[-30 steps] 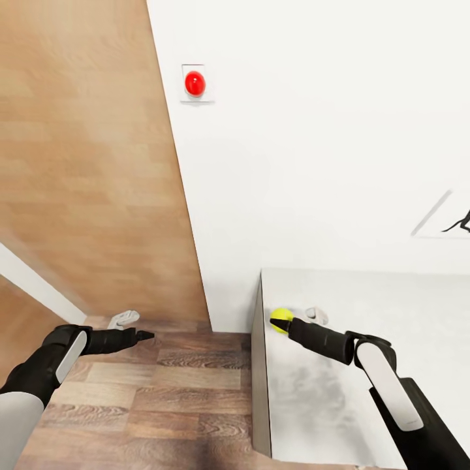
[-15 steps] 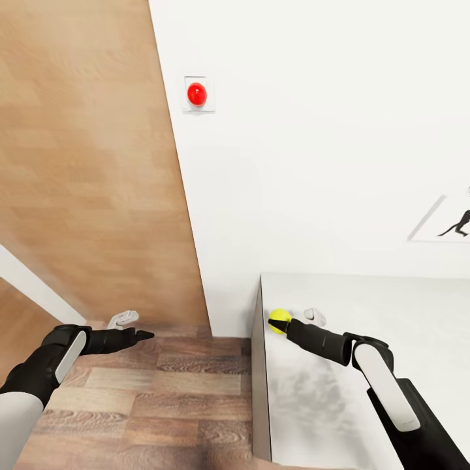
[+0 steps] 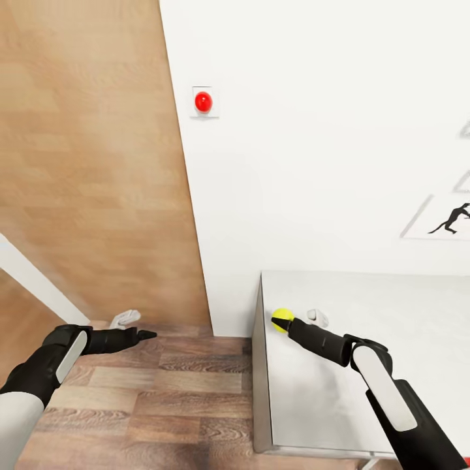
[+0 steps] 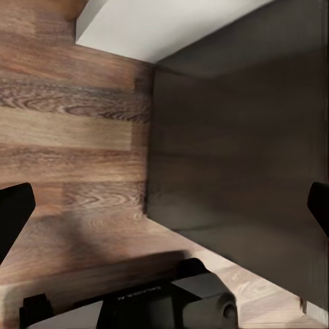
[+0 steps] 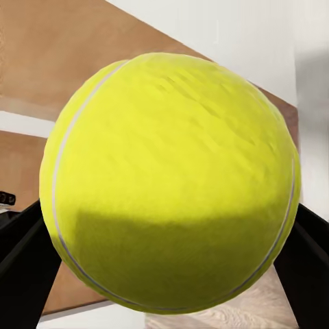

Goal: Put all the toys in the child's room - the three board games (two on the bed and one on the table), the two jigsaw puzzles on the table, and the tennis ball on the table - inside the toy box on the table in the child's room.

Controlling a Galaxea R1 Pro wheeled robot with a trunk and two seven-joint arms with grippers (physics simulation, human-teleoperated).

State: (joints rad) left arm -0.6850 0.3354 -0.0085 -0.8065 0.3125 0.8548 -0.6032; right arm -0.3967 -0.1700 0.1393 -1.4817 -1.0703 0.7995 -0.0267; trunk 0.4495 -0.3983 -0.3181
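Reaching over the far-left corner of the table (image 3: 339,391) in the head view, the right gripper (image 3: 282,322) has its dark fingers closed around the tennis ball (image 3: 282,319), which sits at the fingertips just above the pale desk top, close to the table's left edge. Just beyond the ball is a small white part of the gripper itself, on its far side. Off to the left, the left gripper (image 3: 145,335) hangs over the wood plank floor (image 3: 143,391), well apart from the table, its fingers wide open with nothing between them here. Above both, a red dome button (image 3: 203,102) sits on the white wall (image 3: 326,163), and a black silhouette picture (image 3: 450,219) hangs further right. From the left wrist view, the two black fingertips (image 4: 14,216) stand wide at opposite edges, with floor and the dark side of a cabinet (image 4: 233,157) ahead of them. From the right wrist view, the yellow-green ball (image 5: 168,181) rests between the two dark fingers (image 5: 24,274), held on both sides.
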